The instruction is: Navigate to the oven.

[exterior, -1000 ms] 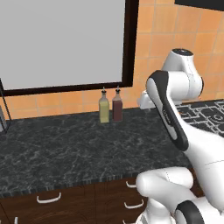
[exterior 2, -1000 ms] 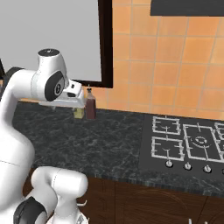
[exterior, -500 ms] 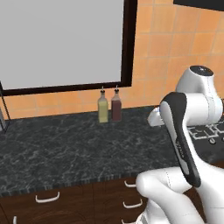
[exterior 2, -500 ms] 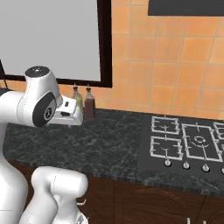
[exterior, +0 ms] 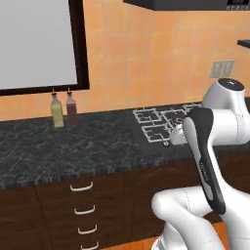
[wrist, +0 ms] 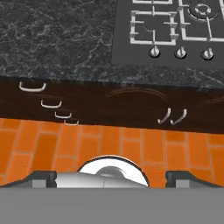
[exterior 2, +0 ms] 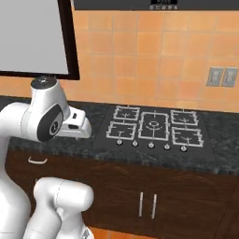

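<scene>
The stainless wall oven is out of view in all three views. My gripper [wrist: 112,178] hangs in front of the dark counter, its two dark fingertips [wrist: 43,177] spread wide, open, with nothing between them. It looks down on the counter's front edge and the orange floor. The white hand [exterior 2: 78,126] shows just left of a black cooktop [exterior 2: 152,129] with wire grates, which is not the oven. That cooktop [exterior: 163,122] lies right of centre in the left base view, and the cooktop [wrist: 175,30] fills the hand view's upper right.
Two bottles [exterior: 64,110] stand against the tiled wall under a dark-framed window [exterior: 80,49]. Drawers [exterior: 81,186] sit below the counter at the left and cabinet doors [exterior 2: 147,204] below the cooktop. Wall outlets [exterior 2: 222,77] are at the right, with a hood [exterior 2: 158,4] overhead.
The whole scene has slid left: the base has driven right along the counter. The bottles now sit far left and the cooktop has come to the middle. The arm stays folded.
</scene>
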